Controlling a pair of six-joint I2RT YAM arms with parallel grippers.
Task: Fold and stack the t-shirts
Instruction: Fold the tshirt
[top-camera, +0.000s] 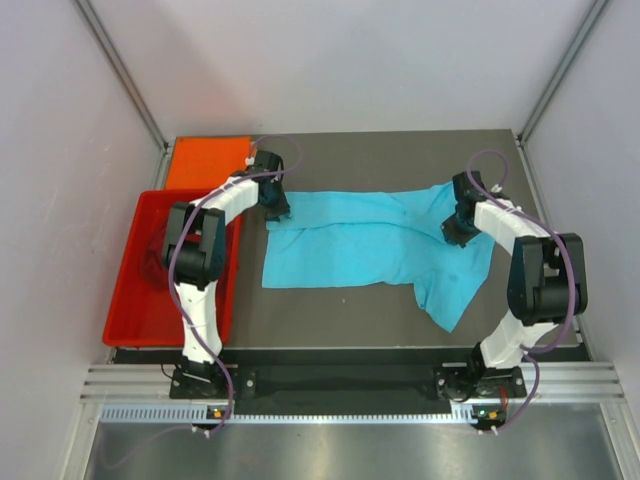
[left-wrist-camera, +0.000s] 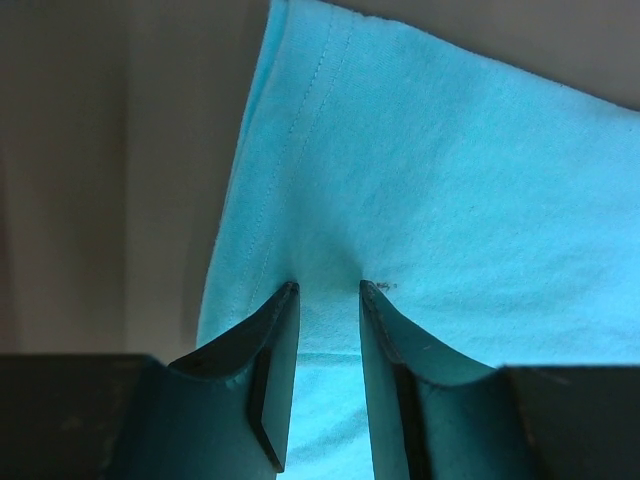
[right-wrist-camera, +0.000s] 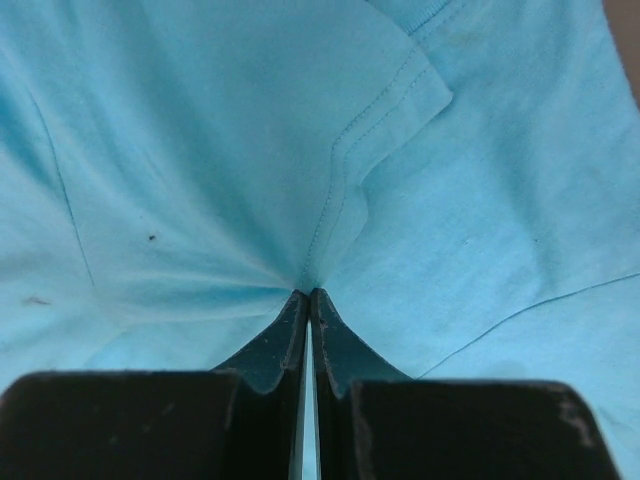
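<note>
Nearest: bare tabletop (top-camera: 340, 320), right of the red tray (top-camera: 135, 318).

The turquoise t-shirt (top-camera: 350, 245) lies just right of the tray, partly folded, with a strip along the far edge folded over. Its long axis runs straight away from the tray's right wall, across the reach of both arms. At the end farthest from the tray, one flap trails toward the near edge.

Right jaws: closed tight on a gathered peak of turquoise cloth beside a line of stitching, at the shirt's end away from the tray.

Left jaws: part open, over flat turquoise cloth close to the hemmed edge. It is not pinched; a gap with cloth below shows between them. They sit on the shirt's far corner, the one nearest the tray.

Judgement: only the right arm has hold of its end, with the cloth running from there to the left jaws. The fold turns on the right arm laying down its end while the left stays put. The jaws are not level: the left is on the far edge and the right is nearer, so skew is the risk.

Farthest: orange t-shirt (top-camera: 205, 160), folded flat against the tray's far edge.
</note>
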